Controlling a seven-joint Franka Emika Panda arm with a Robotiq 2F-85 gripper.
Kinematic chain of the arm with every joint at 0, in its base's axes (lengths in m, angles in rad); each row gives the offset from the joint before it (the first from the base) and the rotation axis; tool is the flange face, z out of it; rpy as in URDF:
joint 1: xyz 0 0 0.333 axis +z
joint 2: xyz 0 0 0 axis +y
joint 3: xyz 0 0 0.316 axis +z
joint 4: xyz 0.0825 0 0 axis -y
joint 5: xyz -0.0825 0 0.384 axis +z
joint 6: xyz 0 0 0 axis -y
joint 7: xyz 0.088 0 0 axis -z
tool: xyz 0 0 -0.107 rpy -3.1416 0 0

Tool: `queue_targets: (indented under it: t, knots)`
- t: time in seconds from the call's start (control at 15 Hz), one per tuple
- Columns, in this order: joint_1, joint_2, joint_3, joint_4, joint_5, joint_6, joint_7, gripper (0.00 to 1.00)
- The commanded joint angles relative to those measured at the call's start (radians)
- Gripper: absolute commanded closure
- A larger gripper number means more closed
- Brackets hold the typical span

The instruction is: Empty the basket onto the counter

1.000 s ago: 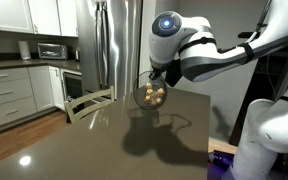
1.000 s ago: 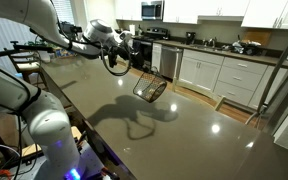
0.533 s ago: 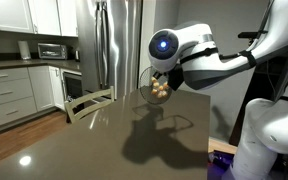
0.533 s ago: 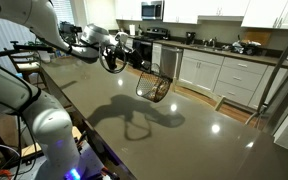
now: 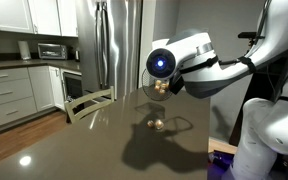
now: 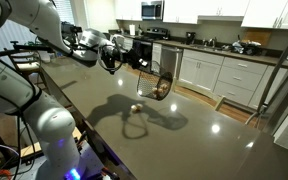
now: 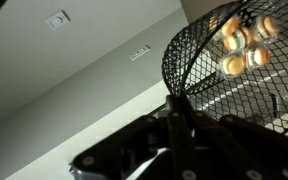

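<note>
The black wire-mesh basket [image 6: 163, 86] hangs above the counter [image 6: 199, 140], tipped on its side. My gripper [image 7: 177, 104] is shut on its rim; it also shows in an exterior view [image 6: 145, 64]. Several pale round things [image 7: 241, 46] lie against the mesh inside the basket. Two small pale things lie on the counter below the basket, and show in both exterior views [image 5: 157, 124]. In an exterior view the basket [image 5: 154, 88] is partly hidden behind my wrist.
The counter [image 5: 79, 140] is long and glossy, with edges near a wooden chair back [image 5: 90, 100] and my base [image 5: 269, 135]. A steel fridge [image 5: 117, 40] and white cabinets [image 6: 219, 75] stand beyond it.
The wrist has rolled and tipped the basket further onto its side. Two small things have dropped out and now lie on the counter.
</note>
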Motion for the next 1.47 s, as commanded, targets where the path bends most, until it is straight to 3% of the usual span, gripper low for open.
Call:
queue_targets:
  t: [0.0,0.33,0.93,1.4]
  knots:
    - [0.059,0.028,-0.001,-0.010,-0.068,-0.084,0.052,0.99]
    - [0.101,0.052,-0.013,-0.007,-0.093,-0.128,0.064,0.99]
    - [0.117,0.068,-0.030,-0.009,-0.139,-0.150,0.070,0.99]
    - [0.135,0.058,-0.063,0.001,-0.092,-0.102,0.040,0.99]
